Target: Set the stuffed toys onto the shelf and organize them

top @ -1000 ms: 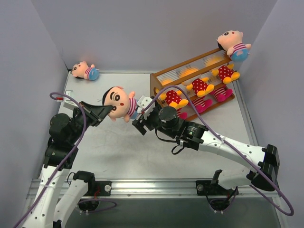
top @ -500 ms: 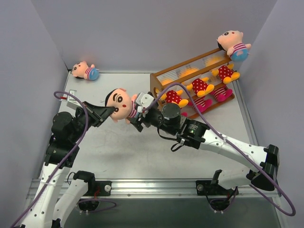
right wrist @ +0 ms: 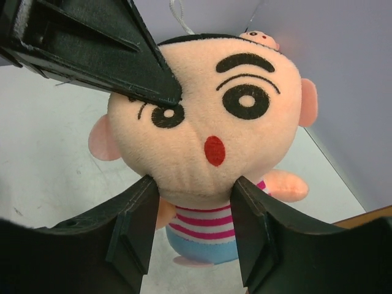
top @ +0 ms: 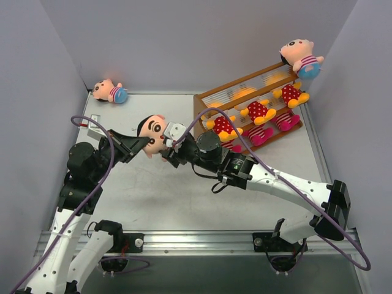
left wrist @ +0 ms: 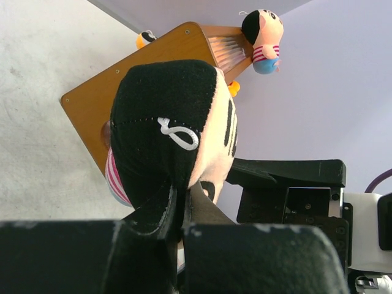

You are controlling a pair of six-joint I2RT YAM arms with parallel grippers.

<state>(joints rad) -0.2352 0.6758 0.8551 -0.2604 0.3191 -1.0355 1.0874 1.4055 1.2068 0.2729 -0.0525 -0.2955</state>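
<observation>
tabletop (top: 153, 193) grey, lilac walls (top: 184, 37), stuffed toy (top: 154, 131) aloft

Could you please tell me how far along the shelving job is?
Done: yellow bears and magenta-limbed striped dolls sit on the shelf, with a boy doll at its top end. In hand: a second boy doll, pinched by the hair in the left hand, the right hand open around its neck. Left: shelving it, then the third boy doll lying back left on the table.

A robotics lab cell: plain grey walls (top: 184, 43) boxing a table (top: 153, 199).
</observation>
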